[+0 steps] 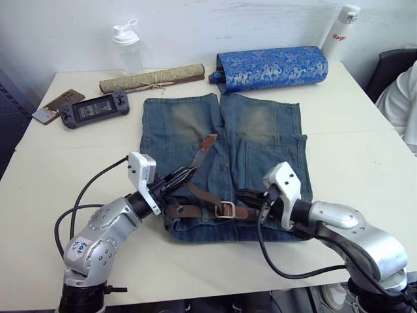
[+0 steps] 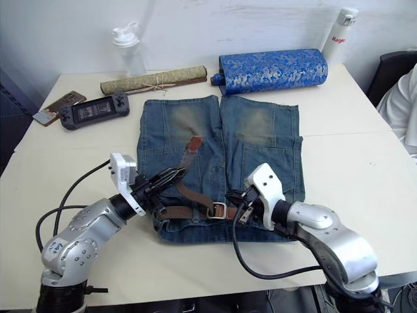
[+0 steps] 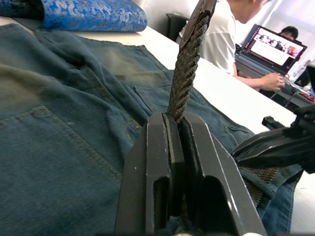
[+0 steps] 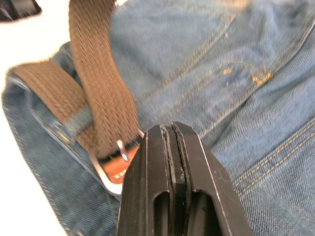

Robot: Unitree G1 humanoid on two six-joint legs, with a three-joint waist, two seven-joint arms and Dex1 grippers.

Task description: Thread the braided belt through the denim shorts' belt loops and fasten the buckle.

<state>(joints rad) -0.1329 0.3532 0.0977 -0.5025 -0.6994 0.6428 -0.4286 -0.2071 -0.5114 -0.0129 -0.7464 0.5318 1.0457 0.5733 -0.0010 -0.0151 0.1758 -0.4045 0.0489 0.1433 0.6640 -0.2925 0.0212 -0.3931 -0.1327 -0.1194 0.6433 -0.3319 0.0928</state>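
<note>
Overhead, red lettering beginning "Rag" was read on the white bottle (image 1: pixel 341 31) beyond the blue brocade roll (image 1: pixel 273 68); a game console (image 1: pixel 93 109) and a scroll (image 1: pixel 152 77) were seen near the denim shorts (image 1: pixel 225 163). In the left wrist view, the left gripper (image 3: pixel 181 129) was clenched on the braided belt (image 3: pixel 186 73). In the right wrist view, the right gripper (image 4: pixel 172 133) was pressed closed, empty, beside the buckle (image 4: pixel 114 167) at the waistband.

The long brown woven braided belt (image 4: pixel 96 83) looks coarse and matt, its small silver metal buckle (image 1: pixel 225 209) shiny. The faded blue denim shorts (image 1: pixel 260 140) are soft, worn cloth on a smooth, matt cream bench (image 1: pixel 345 156).
</note>
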